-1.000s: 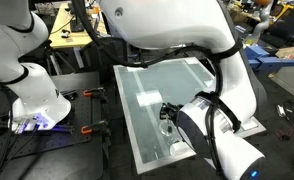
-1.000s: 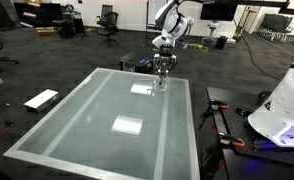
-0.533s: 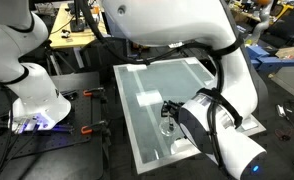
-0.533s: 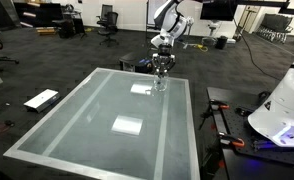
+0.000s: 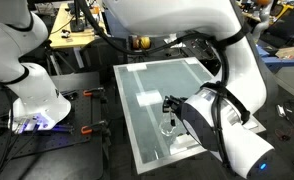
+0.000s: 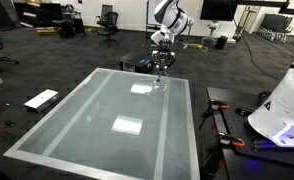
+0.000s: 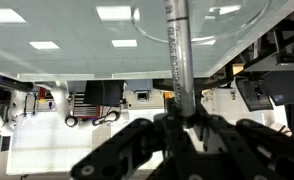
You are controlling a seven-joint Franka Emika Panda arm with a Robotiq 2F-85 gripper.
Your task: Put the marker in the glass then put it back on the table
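Wrist view showed the gripper [image 7: 183, 128] clamped on the marker [image 7: 176, 55]; the glass [image 6: 159, 86] sat beneath. Moved sideways, the marker might topple the glass.

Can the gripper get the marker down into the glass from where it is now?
Probably yes. The gripper holds the marker upright with its lower end inside the glass, whose open rim seems to curve around the marker in the wrist view. Nothing shows in the way.
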